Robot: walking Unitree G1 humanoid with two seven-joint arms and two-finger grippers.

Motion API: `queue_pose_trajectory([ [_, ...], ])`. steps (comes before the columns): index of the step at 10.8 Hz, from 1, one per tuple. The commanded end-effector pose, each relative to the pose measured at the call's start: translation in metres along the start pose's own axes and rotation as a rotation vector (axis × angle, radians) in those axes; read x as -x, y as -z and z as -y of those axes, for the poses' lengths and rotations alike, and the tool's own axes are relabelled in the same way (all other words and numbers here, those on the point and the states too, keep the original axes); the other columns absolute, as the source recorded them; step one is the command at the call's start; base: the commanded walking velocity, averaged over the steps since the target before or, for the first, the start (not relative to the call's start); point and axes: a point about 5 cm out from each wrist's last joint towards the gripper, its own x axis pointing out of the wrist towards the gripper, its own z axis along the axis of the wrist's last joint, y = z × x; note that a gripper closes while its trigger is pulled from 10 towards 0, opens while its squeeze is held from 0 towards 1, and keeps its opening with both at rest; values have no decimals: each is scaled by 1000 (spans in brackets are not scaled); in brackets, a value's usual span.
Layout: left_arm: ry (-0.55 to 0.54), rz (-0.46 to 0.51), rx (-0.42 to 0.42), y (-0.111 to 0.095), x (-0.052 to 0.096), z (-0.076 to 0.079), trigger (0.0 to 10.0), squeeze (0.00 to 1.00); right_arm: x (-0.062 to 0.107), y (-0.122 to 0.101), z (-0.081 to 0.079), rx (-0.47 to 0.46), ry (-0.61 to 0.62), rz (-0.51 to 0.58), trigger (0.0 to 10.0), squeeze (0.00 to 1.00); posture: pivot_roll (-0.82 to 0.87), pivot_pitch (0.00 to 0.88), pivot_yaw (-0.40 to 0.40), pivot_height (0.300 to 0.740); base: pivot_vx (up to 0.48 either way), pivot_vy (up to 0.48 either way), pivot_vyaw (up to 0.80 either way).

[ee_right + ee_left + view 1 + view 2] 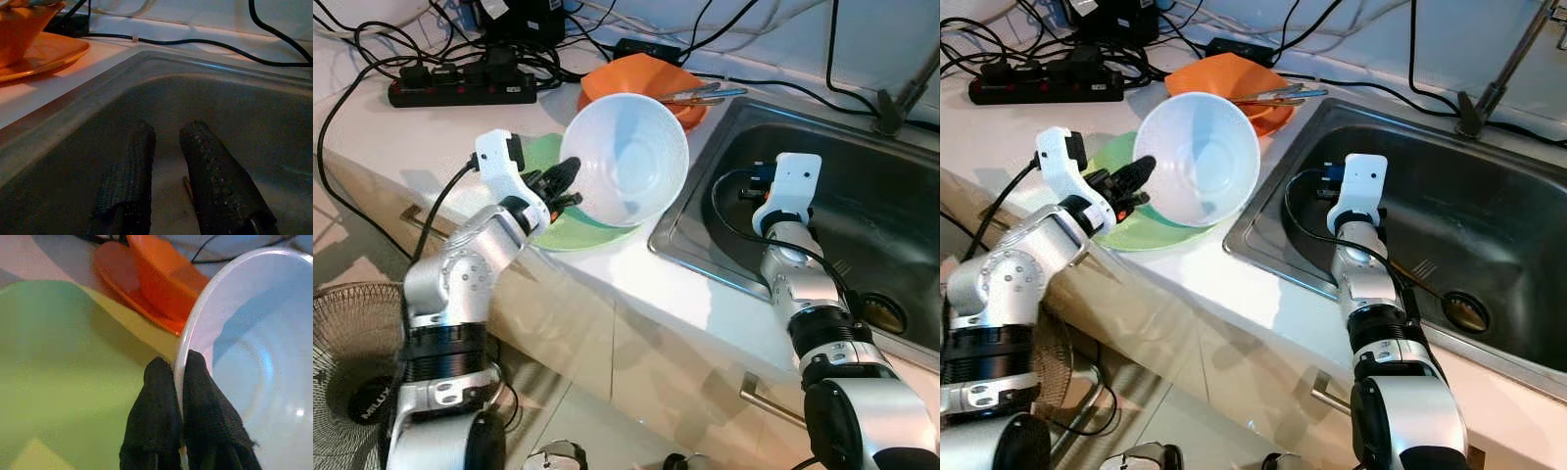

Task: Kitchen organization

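holding a white bowl (pixel 625 159) by its rim, the left end effector (pixel 564 186) has its two black fingers (pixel 155 396) pinched on the rim edge, one inside, one outside. bowl is tipped up on edge, mouth facing the camera, raised over the green plate (pixel 570 231) and just beside the steel sink (pixel 862 206). whether its lower edge touches the plate is unclear.

step in hand looks like a carry: bowl lifted off the surface (pixel 372 127), probably headed for the sink or a stack. that's my read only, the task line is vague.

next move calls for keeping the rim pinch tight, since a thin edge grip on a tilted bowl could let it swing or slip. it also has to clear the sink lip and the orange bowl (pixel 661 83) on its orange plate (pixel 44 56) behind, which holds some utensils (pixel 700 94).

right end effector (pixel 166 161) is over the sink, at about rim height, fingers spread with a gap between them, holding nothing.

hard to make out: the utensils are too small to identify. green plate is half hidden behind the bowl and the left wrist. sink drain (pixel 881 311) is partly covered by the right arm. power strip (pixel 460 90) and cables (pixel 372 49) run along the back; a fan (pixel 352 372) is cut off at the lower left.
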Motion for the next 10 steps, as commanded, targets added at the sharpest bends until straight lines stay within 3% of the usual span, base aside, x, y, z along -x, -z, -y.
queue_pose_trajectory([
  [1,13,67,3,-12,0,5,0,0,2,6,6,7,18,-26,10000,0,133,86,-7,740,0,0,0],
  [4,8,145,33,-22,0,5,0,0,2,4,9,11,29,-19,10000,0,133,89,-14,740,0,0,0],
  [6,115,332,102,-41,3,21,0,0,0,-1,9,6,34,-3,10000,0,131,88,-20,740,0,0,0],
  [7,114,354,86,-44,3,24,10000,0,-1,-6,9,-10,31,12,10000,0,128,86,-19,740,0,0,0],
  [8,102,356,54,-44,2,25,10000,0,-3,-13,8,-42,19,35,10000,0,126,86,-18,740,0,0,0],
  [9,102,355,12,-42,0,30,10000,0,-5,-27,4,-139,-13,78,10000,1000,115,83,-15,740,0,0,0],
  [10,98,372,0,-42,-1,32,10000,0,-6,-41,2,-179,-45,123,10000,1000,113,80,-14,740,0,0,0],
])
